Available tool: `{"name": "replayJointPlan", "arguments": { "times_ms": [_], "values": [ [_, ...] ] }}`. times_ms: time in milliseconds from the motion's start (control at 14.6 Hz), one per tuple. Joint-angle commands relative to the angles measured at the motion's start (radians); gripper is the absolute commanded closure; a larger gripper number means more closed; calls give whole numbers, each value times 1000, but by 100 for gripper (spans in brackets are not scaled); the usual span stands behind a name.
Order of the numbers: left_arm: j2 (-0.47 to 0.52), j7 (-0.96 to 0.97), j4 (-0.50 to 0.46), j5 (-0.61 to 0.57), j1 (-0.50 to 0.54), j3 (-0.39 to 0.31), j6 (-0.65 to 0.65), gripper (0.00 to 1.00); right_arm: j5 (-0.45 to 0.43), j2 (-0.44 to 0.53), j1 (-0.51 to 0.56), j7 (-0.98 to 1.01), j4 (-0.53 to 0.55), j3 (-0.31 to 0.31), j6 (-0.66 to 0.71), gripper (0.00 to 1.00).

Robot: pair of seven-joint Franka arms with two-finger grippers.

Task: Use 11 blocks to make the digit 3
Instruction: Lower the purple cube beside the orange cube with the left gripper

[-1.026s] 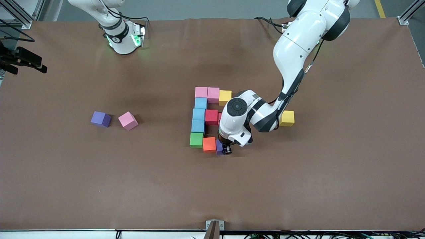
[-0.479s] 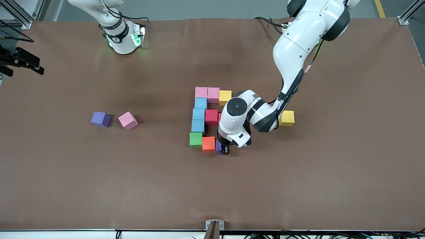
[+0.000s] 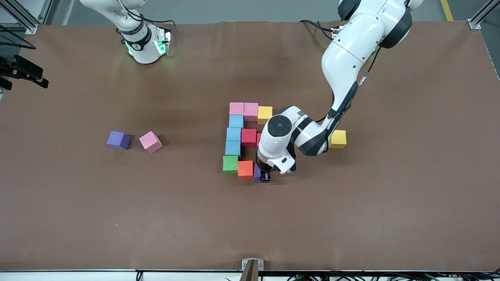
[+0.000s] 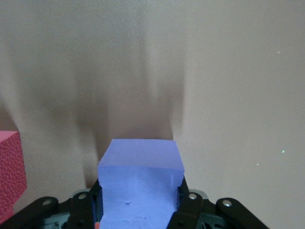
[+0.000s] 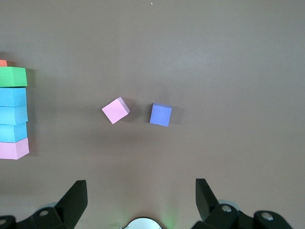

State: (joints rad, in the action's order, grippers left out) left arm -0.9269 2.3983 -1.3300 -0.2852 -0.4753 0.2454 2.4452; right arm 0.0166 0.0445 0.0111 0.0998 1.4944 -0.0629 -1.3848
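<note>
Centre of frame: the digit 3 (image 3: 244, 140) nearly complete, ten blocks apparently set. Left gripper (image 3: 263, 176) clamps the purple block (image 3: 257, 173) beside the orange block (image 3: 245, 169), release pending. Right gripper (image 5: 141, 200) gapes wide, waiting, frame's upper left.

Even, diffuse overhead light on the brown table (image 3: 117, 218), no hot glare anywhere. Soft dark shadows pool under the left arm (image 3: 343, 66) and beside the loose purple block (image 3: 118, 139) and pink block (image 3: 150, 141). A green glow spills from the right arm's base (image 3: 145, 43) onto the cloth. The front view is sharp edge to edge. The left wrist view is paler, washed toward beige, with streaky vertical shadows above the held purple block (image 4: 141, 183), whose near face looks soft. The right wrist view is dimmer, crisp, short shadows.
</note>
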Motion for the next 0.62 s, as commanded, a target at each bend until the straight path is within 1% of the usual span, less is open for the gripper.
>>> {"name": "replayJointPlan", "arguments": {
  "times_ms": [0,205,342,547],
  "values": [
    [-33,22,17,18,4,-14,-37,76,16,14,3,11,-26,-8,27,0],
    [-33,47,23,84,-9,-14,-67,75,11,14,-7,12,-71,-5,30,0],
    [-36,47,25,101,-13,-14,-95,75,20,12,-2,14,-76,-8,42,0],
    [-36,47,25,115,-16,-12,-103,75,19,12,0,8,-76,-8,79,0]
  ]
}}
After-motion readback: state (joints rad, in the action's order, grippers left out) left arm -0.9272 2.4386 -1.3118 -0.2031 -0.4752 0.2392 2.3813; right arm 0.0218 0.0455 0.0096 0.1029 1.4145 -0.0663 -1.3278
